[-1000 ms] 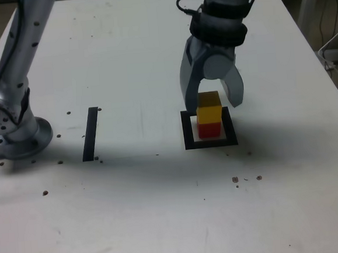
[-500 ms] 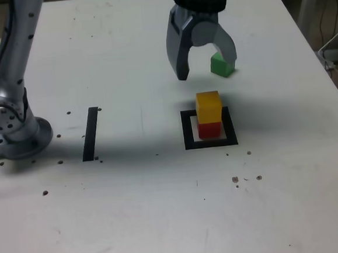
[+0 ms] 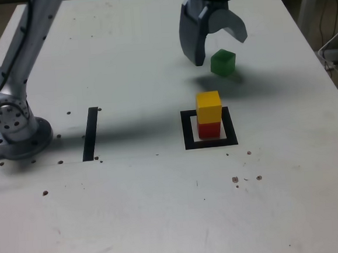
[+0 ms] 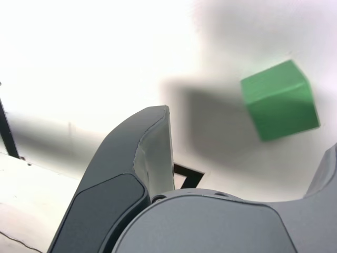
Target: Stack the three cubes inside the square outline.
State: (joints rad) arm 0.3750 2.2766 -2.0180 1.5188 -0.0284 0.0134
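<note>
The gripper (image 3: pixel 220 47) has let go of the yellow cube (image 3: pixel 208 106), spread its jaws wide, moved away from the stack and swung back over the green cube (image 3: pixel 222 62).

This looks like a robotics lab. A grey robot arm (image 3: pixel 13 86) is bolted on a white table (image 3: pixel 164 209) with black tape marks (image 3: pixel 90 134), and cables (image 3: pixel 334 49) hang beside it.
</note>
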